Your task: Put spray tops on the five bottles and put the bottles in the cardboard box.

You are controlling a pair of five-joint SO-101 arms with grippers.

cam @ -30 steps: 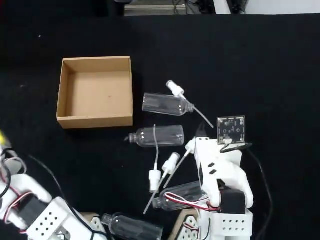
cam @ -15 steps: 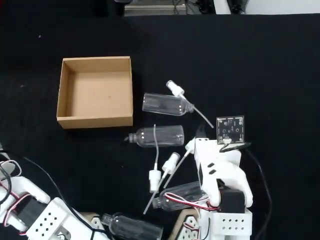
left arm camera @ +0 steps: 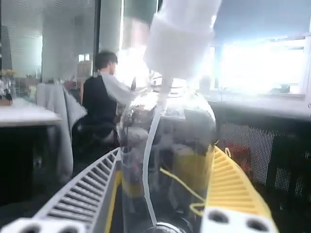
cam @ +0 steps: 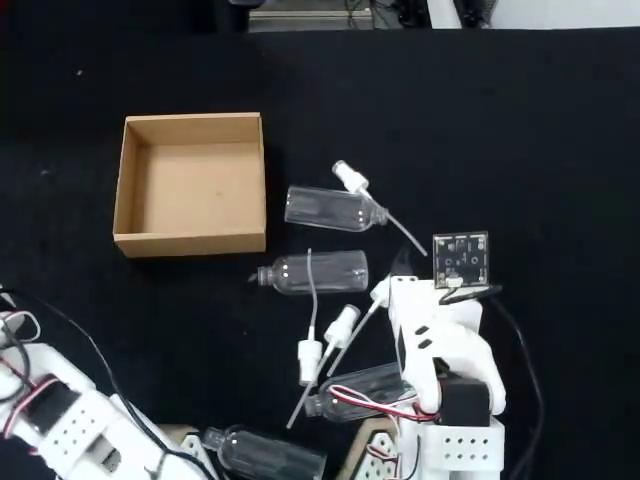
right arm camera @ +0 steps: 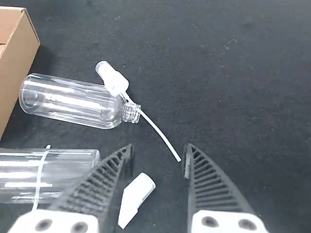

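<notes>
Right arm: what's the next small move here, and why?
Probably lower and shut on the white spray top. The right gripper hangs open with that top lying loose between its jaws, and the bottle just beyond has a bare neck waiting for one.

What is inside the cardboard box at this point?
The cardboard box shows a bare brown floor and three inner walls, with nothing lying in it. The near wall covers its own inner face and perhaps a sliver of floor at its foot.
</notes>
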